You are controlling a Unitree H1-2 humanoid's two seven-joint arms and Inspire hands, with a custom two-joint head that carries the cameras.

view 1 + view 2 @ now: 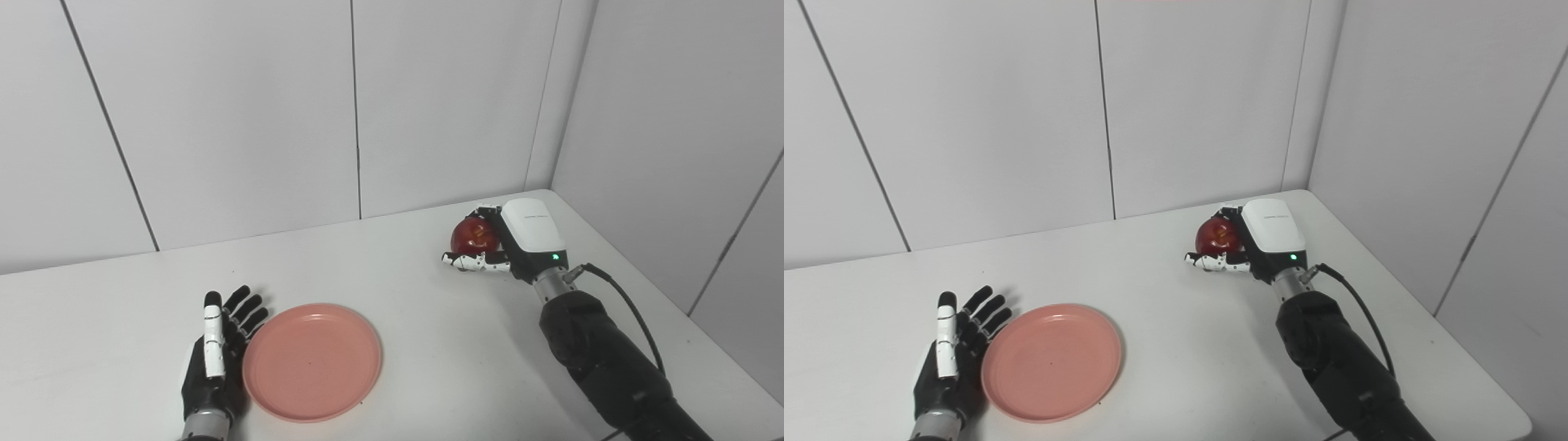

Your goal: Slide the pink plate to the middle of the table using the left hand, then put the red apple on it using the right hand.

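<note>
While left hand (214, 358) stands on its edge, fingers spread, beside pink plate (312, 361), right hand (499, 245) grasps red apple (473, 236).

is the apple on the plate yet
No, the red apple sits far off to the right in the right hand, while the pink plate beside the left hand is bare.

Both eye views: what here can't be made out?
- Far side of the apple: hidden by the right hand in both views.
- Whether the left hand touches the plate rim: contact line not visible.
- Left forearm: cut off by the bottom edge.
</note>
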